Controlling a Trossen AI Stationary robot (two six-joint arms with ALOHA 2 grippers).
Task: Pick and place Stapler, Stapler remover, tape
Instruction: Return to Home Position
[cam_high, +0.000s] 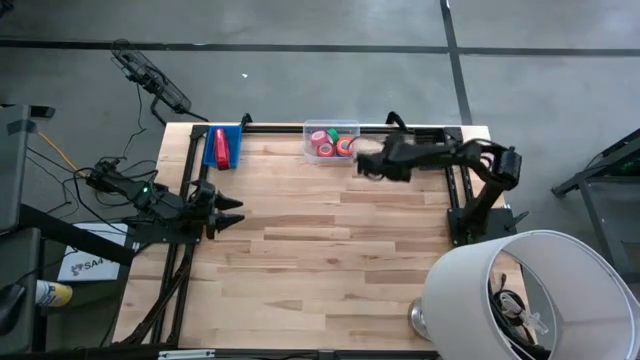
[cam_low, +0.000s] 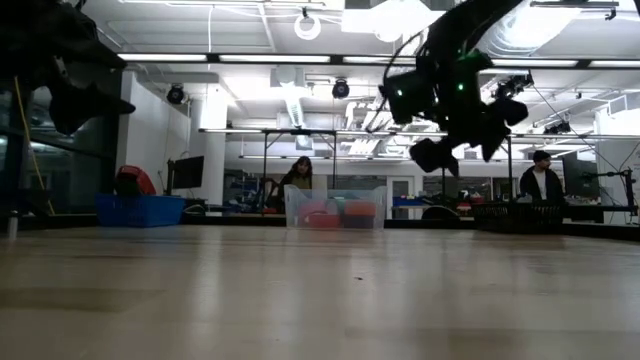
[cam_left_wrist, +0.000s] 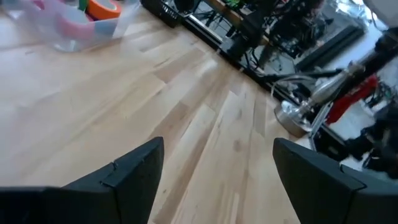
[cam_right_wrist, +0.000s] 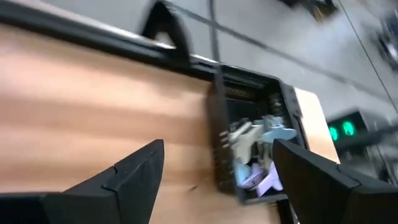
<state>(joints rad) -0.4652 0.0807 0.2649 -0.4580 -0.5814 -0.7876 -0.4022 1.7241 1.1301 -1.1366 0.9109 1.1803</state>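
Note:
The red stapler (cam_high: 220, 147) lies in a blue tray (cam_high: 236, 140) at the table's far left. Red, green and orange tape rolls (cam_high: 330, 144) sit in a clear bin (cam_high: 308, 130) at the far edge; the left wrist view also shows the bin (cam_left_wrist: 74, 28). A black tray (cam_right_wrist: 221, 137) holds small silvery, blue and purple pieces (cam_right_wrist: 258, 146). My right gripper (cam_high: 362, 163) hangs open above the table just right of the bin, holding nothing (cam_right_wrist: 219, 146). My left gripper (cam_high: 238, 211) waits open at the left edge (cam_left_wrist: 217, 143).
A white lamp (cam_high: 520, 295) stands at the near right corner, and its metal base (cam_left_wrist: 292, 115) shows in the left wrist view. Bare wood (cam_high: 330, 250) fills the table's middle and near side. People stand in the room behind the table (cam_low: 540, 180).

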